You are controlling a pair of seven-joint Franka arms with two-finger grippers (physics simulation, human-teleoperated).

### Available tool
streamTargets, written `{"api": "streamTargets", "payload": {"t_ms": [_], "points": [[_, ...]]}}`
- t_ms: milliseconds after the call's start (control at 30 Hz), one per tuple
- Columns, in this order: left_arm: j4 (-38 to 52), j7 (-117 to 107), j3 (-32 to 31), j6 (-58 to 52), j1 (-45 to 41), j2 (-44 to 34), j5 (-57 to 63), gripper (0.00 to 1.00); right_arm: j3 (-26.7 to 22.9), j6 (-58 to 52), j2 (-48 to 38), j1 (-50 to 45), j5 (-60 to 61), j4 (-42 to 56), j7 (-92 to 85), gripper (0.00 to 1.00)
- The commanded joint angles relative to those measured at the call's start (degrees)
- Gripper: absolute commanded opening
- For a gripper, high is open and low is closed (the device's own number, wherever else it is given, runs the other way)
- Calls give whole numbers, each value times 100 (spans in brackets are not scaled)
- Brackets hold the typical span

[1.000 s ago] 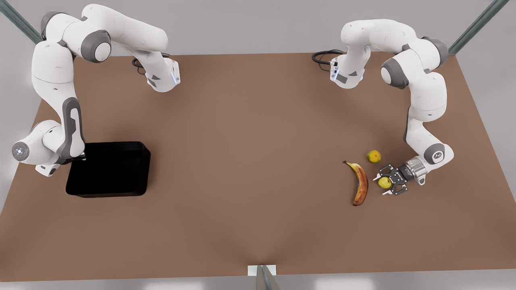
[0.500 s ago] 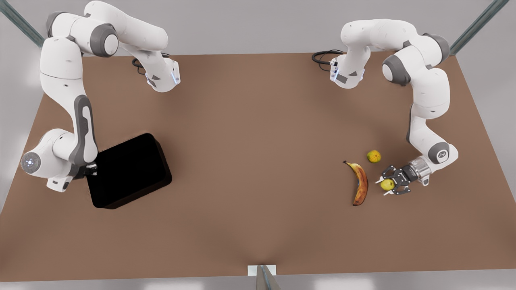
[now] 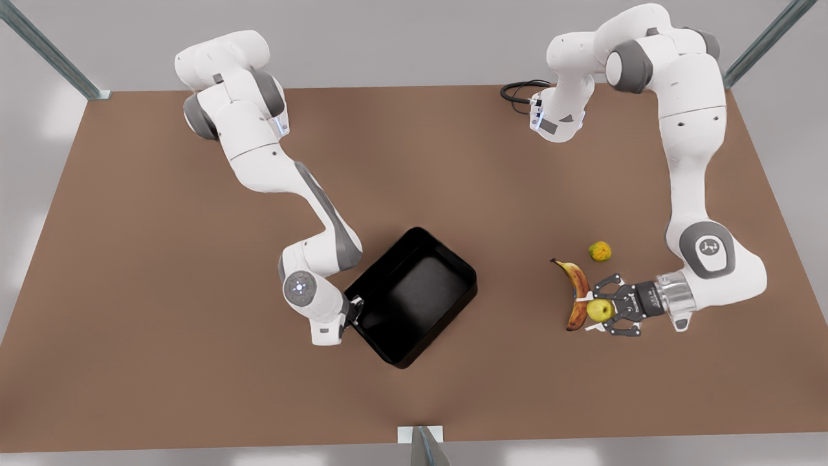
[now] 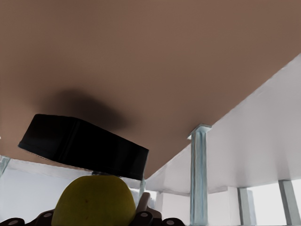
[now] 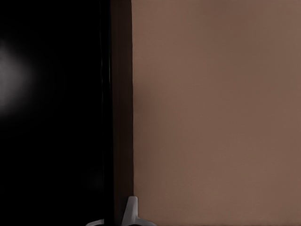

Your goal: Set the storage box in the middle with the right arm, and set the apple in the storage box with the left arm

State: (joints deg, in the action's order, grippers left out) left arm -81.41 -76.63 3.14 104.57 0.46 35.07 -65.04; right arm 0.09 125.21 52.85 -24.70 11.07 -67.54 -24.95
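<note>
The storage box [image 3: 414,291], a glossy black tub, sits turned at an angle near the table's middle. My right gripper [image 3: 352,309] is shut on its wall at the corner toward the front view's left. In the right wrist view the storage box wall [image 5: 51,117] runs beside a white fingertip [image 5: 130,212]. The yellow-green apple [image 3: 600,310] is held in my left gripper [image 3: 590,312], which is shut on it on the front view's right. The left wrist view has the apple [image 4: 94,201] close up and the storage box [image 4: 80,146] farther off.
A brown-spotted banana [image 3: 577,294] lies right beside the held apple, partly overlapped by it in the front view. An orange-yellow mottled fruit [image 3: 599,251] lies behind them. Bare brown table separates the box from the fruits.
The right arm swung the storage box from the front view's left edge to the middle, turning it. The left gripper closed on the apple and carried it up against the banana.
</note>
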Motion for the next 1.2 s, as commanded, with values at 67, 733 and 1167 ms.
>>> {"api": "streamTargets", "payload": {"t_ms": [67,733,1167], "points": [[81,-765,-709,590,16,-26,1626,48,0,12,59,0,-8,-5,52,100],[328,-6654,-2924,4150,-1329,106,4562,100,-1327,-4198,-3958,1705,-1194,-1279,-168,100],[169,-2614,-1720,2410,-1057,-993,5494,97,-1266,-4277,-4116,1740,-1414,-1279,711,100]]}}
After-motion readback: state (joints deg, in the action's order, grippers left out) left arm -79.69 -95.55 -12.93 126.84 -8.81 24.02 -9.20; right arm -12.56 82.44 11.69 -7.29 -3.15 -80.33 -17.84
